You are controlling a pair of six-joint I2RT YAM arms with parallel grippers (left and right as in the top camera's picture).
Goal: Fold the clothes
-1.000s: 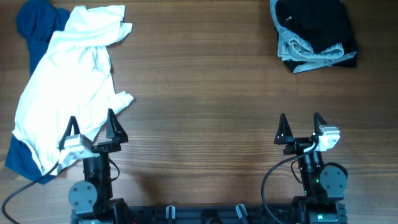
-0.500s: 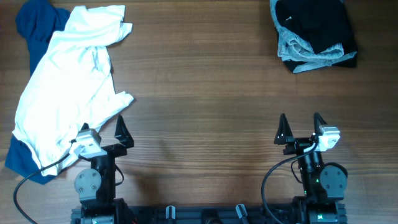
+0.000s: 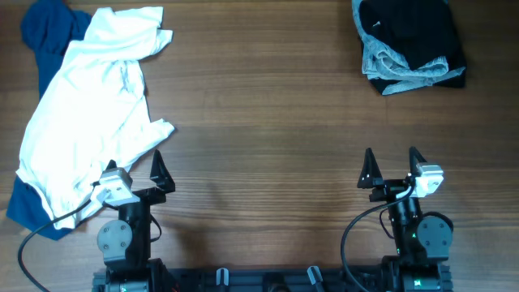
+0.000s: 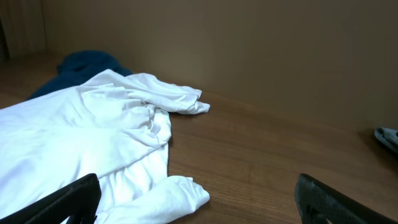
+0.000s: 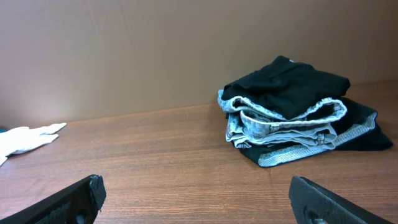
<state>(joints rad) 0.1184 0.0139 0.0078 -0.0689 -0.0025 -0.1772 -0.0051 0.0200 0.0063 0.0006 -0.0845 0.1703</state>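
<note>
On wood table (image 3: 268, 105) | brown wall (image 5: 124, 50) behind | L hand (image 4: 198, 186), R hand (image 3: 391, 152): spread, empty

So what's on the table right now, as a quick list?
white shirt: spread out, crumpled, left side
blue cloth: under the shirt, mostly covered
black pile: bundled, pale trim, far right corner
left fingers: open, empty, near the shirt's edge
right fingers: open, empty, over bare table
</note>
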